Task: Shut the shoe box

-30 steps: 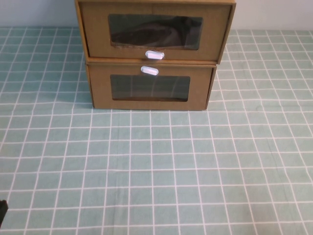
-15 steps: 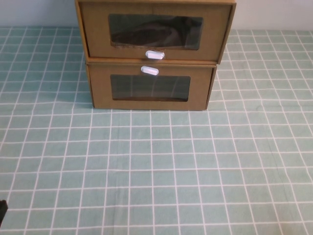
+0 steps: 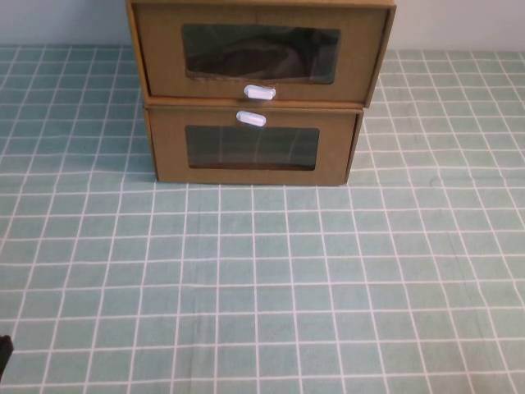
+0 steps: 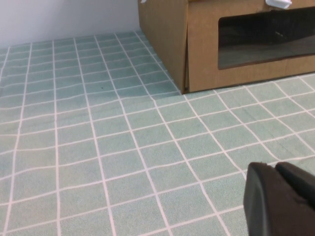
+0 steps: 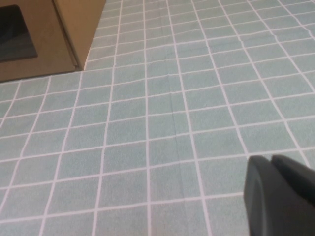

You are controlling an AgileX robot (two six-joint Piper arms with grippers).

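The shoe box (image 3: 361,49) is the upper, wider cardboard drawer box at the back of the table, with a clear window and a white pull tab (image 3: 259,92) below it. Its front stands slightly forward of the narrower box (image 3: 336,156) it rests on. My left gripper (image 4: 273,167) is shut and empty, low over the cloth at the near left, far from the boxes; only a dark sliver of it (image 3: 3,357) shows in the high view. My right gripper (image 5: 269,160) is shut and empty, low at the near right, outside the high view.
The lower box has its tab (image 3: 251,119) above its window; it also shows in the left wrist view (image 4: 162,44) and the right wrist view (image 5: 54,39). A green checked cloth (image 3: 262,279) covers the table. A pale wall stands behind the boxes.
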